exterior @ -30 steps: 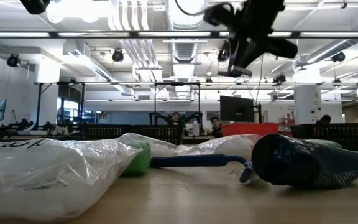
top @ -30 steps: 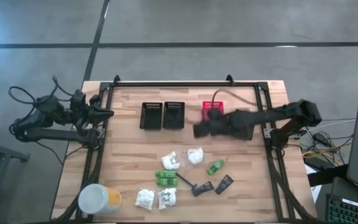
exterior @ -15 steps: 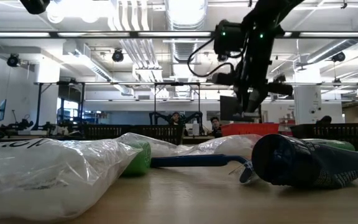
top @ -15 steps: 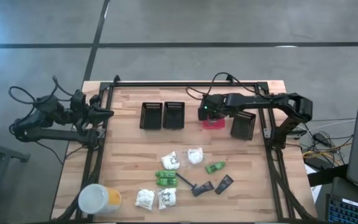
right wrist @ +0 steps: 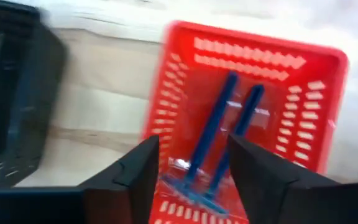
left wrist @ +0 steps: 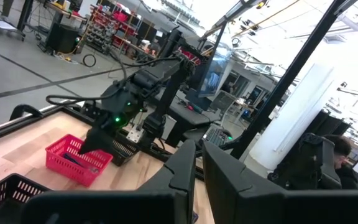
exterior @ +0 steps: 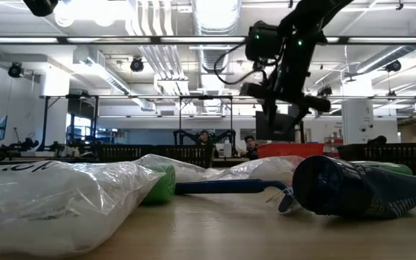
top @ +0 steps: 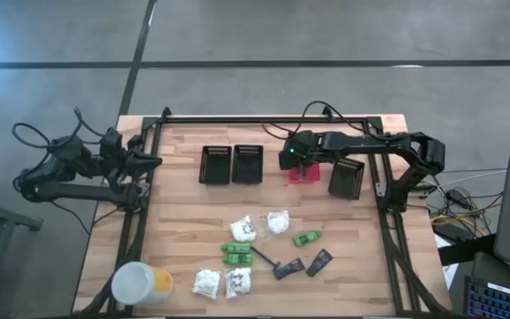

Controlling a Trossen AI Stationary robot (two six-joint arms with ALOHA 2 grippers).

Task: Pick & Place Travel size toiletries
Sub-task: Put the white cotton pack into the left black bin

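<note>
Since a second ago our right arm has swung from mid-surface back to the red basket (top: 303, 171), and in the last half second it only edged slightly toward the black baskets. Right hand (top: 297, 160) now hangs over the red basket's back-left part; in the right wrist view its fingers (right wrist: 132, 176) stand apart, nothing between them. Two blue razors (right wrist: 219, 140) lie side by side inside the red basket, heads toward the wrist camera.

Left hand (left wrist: 197, 180) is parked off the surface's left edge; its fingers look nearly together, nothing held.

Rest of the toiletries sit loose on the wooden surface (top: 184, 221), well apart from the baskets:
- white packets (top: 243, 229) and a second pair (top: 207, 282) closer to the front edge
- green pack (top: 235, 254) just beside the white ones, another green pack (top: 306, 237) to the right
- dark razor (top: 268, 260) near two dark sachets (top: 319, 261)

Two black baskets (top: 231, 164) sit side by side left of the red one; a third black basket (top: 346, 178) sits right of it. White-and-yellow tub (top: 138, 284) is at the front-left corner. Low view shows the right arm above the red basket, behind a crinkly packet (exterior: 56, 206) and a dark sachet (exterior: 360, 189) up close.
</note>
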